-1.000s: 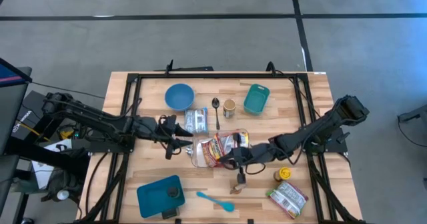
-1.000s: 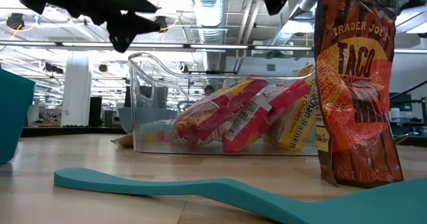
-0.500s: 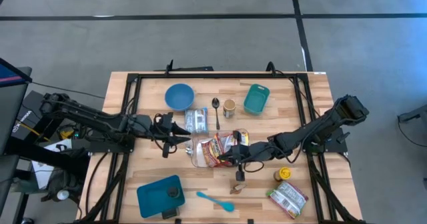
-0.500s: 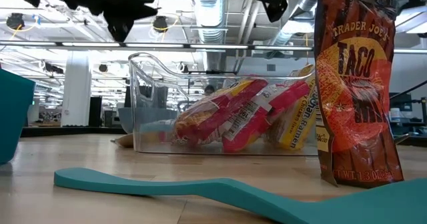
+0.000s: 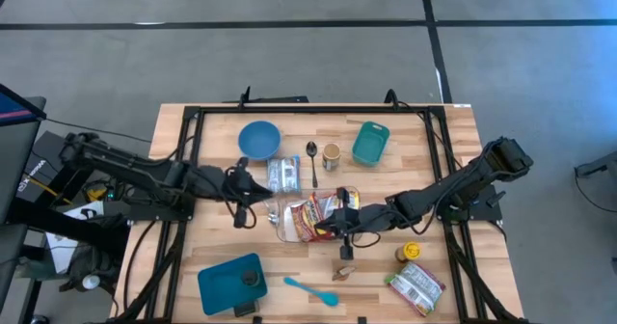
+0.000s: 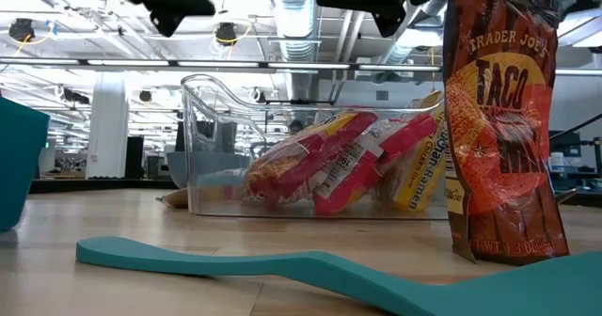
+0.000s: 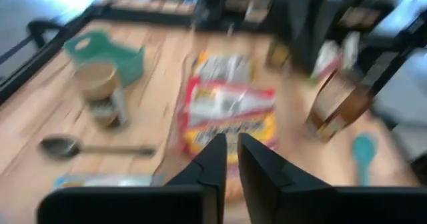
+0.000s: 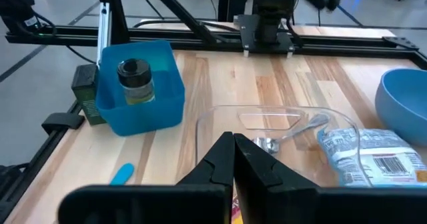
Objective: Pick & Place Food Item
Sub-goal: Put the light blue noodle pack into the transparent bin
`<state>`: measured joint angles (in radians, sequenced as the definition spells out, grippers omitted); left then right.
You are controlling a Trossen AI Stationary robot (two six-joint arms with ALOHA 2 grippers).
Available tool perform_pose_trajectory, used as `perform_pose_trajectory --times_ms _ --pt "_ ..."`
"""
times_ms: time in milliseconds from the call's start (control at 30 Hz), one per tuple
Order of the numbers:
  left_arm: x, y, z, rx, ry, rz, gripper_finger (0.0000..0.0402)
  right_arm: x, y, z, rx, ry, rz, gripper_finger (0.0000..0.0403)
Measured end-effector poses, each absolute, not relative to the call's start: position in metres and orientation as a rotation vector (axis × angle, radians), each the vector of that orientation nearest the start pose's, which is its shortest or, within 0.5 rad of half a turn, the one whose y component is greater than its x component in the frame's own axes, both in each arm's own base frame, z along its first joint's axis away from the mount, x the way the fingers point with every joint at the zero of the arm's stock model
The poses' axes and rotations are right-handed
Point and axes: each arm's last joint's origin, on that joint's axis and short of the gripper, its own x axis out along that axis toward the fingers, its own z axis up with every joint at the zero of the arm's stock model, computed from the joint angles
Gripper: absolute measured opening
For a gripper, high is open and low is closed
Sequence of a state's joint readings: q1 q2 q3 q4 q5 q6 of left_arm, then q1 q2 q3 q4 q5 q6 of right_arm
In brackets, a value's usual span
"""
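Observation:
A clear plastic container (image 5: pixel 313 216) holding red and yellow noodle packets (image 6: pixel 329 161) sits mid-table. An orange taco seasoning bag (image 6: pixel 503 118) stands upright on its bottom edge in front of it, toward the near edge (image 5: pixel 345 269). My left gripper (image 5: pixel 256 197) hovers left of the container, above the table, shut with nothing between its fingers (image 7: pixel 230 154). My right gripper (image 5: pixel 337 228) hangs shut over the container's right part (image 8: pixel 233 144), clear of its rim in the low view (image 6: pixel 390 10).
Behind the container lie a silver packet (image 5: pixel 282 175), a metal spoon (image 5: pixel 312 162), a can (image 5: pixel 331 155), a blue bowl (image 5: pixel 259 139) and a teal bin (image 5: pixel 370 143). Near the front are a blue tray with a jar (image 5: pixel 231 283), a teal spoon (image 5: pixel 310 290), a yellow-lidded jar (image 5: pixel 412 254) and a packet (image 5: pixel 416 287).
My left gripper has risen, rolled a little and drawn its fingers together from wide apart to shut, taking nothing with it. The container, the packets and the taco bag have stayed where they were.

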<state>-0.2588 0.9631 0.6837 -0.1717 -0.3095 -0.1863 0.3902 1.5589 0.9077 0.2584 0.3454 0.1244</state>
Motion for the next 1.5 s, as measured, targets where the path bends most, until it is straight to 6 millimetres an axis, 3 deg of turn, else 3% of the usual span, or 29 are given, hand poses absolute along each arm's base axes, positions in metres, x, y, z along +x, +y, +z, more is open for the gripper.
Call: perform_pose_trajectory --times_ms 233,500,700,933,1200,1500 --pt "0.199 -0.053 0.255 0.172 0.553 0.232 0.0001 0.315 0.116 0.23 -0.017 0.369 0.014 0.0" --pt "0.211 -0.06 0.23 0.426 0.7 0.215 0.0 0.315 0.116 0.23 -0.017 0.369 0.014 0.0" --pt "0.214 -0.053 0.215 0.488 0.824 0.262 0.0 0.315 0.117 0.231 -0.015 0.366 0.017 0.0" --pt "0.215 -0.044 0.214 0.476 0.844 0.303 0.0003 0.315 0.117 0.23 0.002 0.366 0.015 0.0" --pt "0.212 -0.036 0.197 0.435 0.913 0.24 0.0039 0.315 0.117 0.23 0.017 0.368 0.014 0.0" --pt "0.207 -0.024 0.182 0.451 0.953 0.267 0.0115 0.315 0.117 0.231 0.019 0.363 0.012 0.0"
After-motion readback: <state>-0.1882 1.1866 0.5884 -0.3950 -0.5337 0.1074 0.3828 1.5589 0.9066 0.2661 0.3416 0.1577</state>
